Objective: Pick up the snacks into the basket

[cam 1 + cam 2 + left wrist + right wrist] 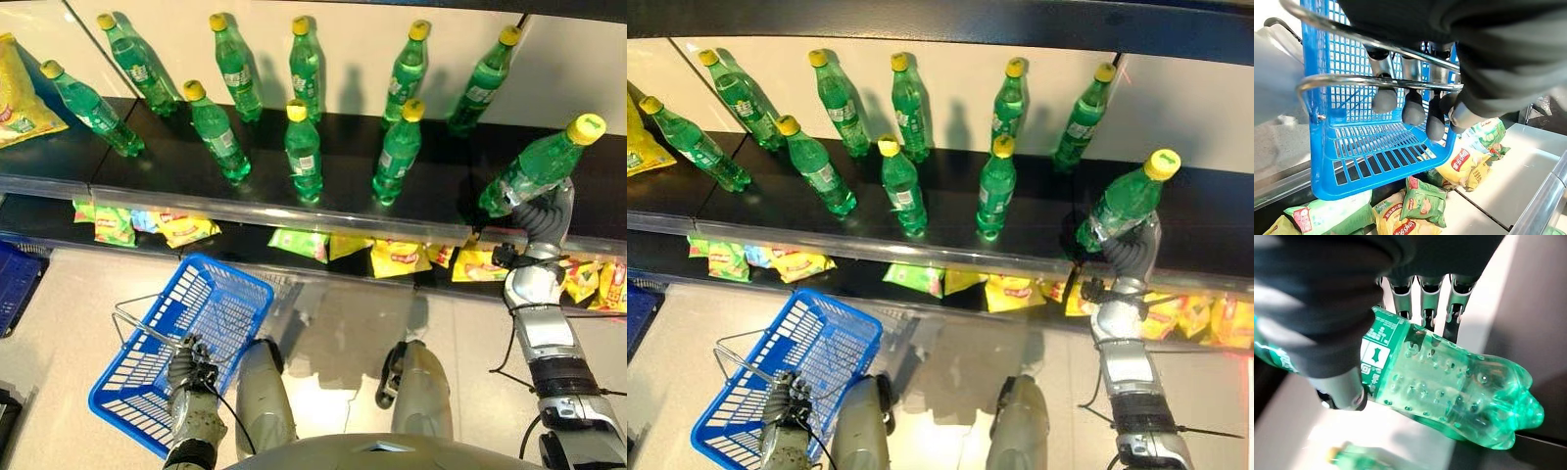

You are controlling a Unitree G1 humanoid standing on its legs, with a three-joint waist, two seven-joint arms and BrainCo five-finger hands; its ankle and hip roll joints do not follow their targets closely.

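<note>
Yellow and green snack bags (392, 257) — lying flat in a row on the lower shelf (39, 220), just under the bottles. Too squashed together to count for sure; about ten or more. One more big yellow bag (20, 88) up on the top shelf (176, 166), far to the left. None in the basket so far.

Blue baskets (211, 294): two, one at the far left edge, the other empty, hanging low in front of the lower shelf. Probably kept there so bottles can drop straight in. Left hand (191, 367) clenched round its wire handle (1376, 81), fingers hooked under the bar to carry it.

Green bottles with yellow caps: ten, counted. Five at the back, five nearer the front edge, most of them standing up.

Right hand (549, 211) up at the last bottle (534, 166) on the right, fingers (1422, 298) and thumb wrapped round its lower part — gripping a drink, not a snack. Bottle leaning over, likely being lifted.
</note>
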